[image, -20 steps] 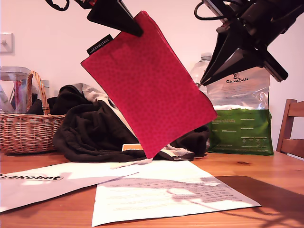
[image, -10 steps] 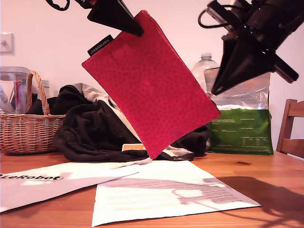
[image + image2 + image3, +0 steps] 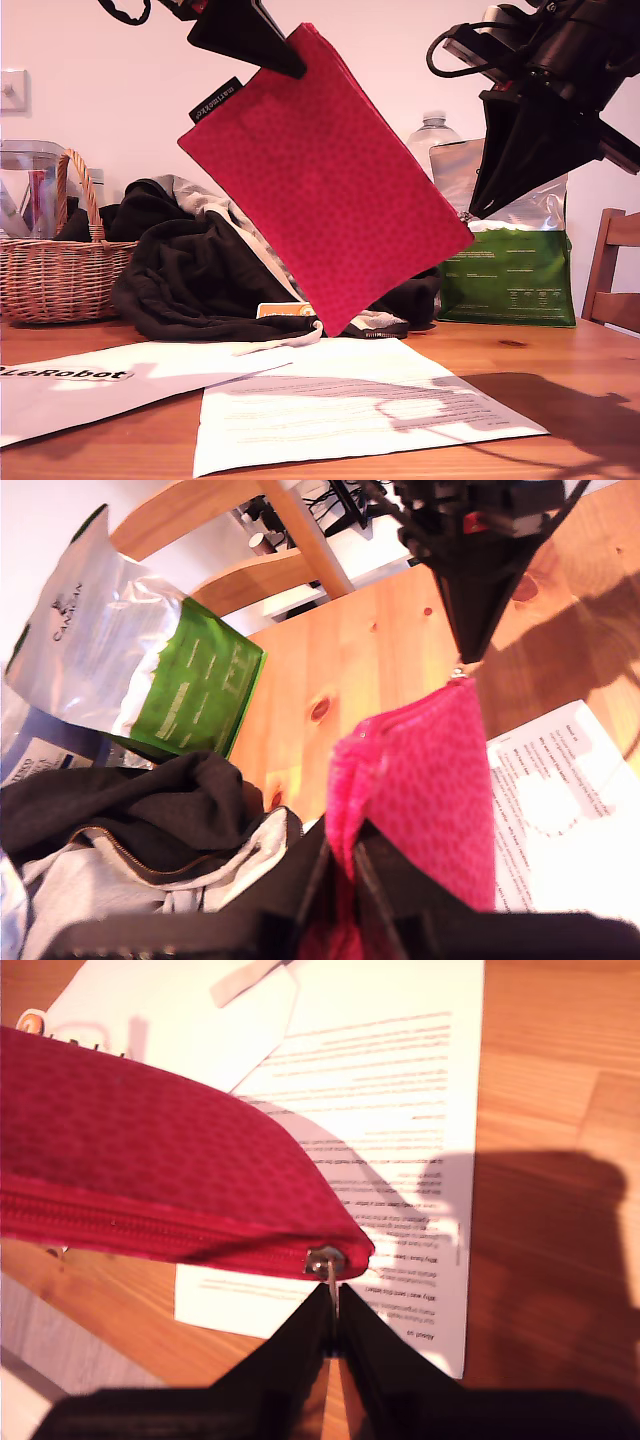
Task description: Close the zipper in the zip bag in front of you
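Note:
The zip bag [image 3: 320, 180], a pink-red dotted pouch with a black label [image 3: 215, 98], hangs tilted in the air above the table. My first gripper [image 3: 298, 68] is shut on its upper corner at the exterior view's top left; the first wrist view shows those fingers [image 3: 342, 852] pinching the fabric. The red zipper [image 3: 150, 1222] runs along the pouch's upper long edge and looks zipped up to the slider. My second gripper [image 3: 332, 1300] is shut on the silver pull tab [image 3: 329, 1272] at the pouch's far corner, toward the exterior view's right [image 3: 480, 208].
Printed paper sheets [image 3: 350, 400] lie on the wooden table [image 3: 580, 370] under the pouch. Behind it are a heap of dark clothing [image 3: 190, 270], a wicker basket [image 3: 55, 265], a green-and-silver Canagan bag [image 3: 510, 265] and a bottle [image 3: 432, 135]. A wooden chair [image 3: 615, 270] stands at the exterior view's right edge.
My second gripper moved toward the exterior view's right and swung more upright. The pouch's lower corner followed it to the right. My first gripper stayed put.

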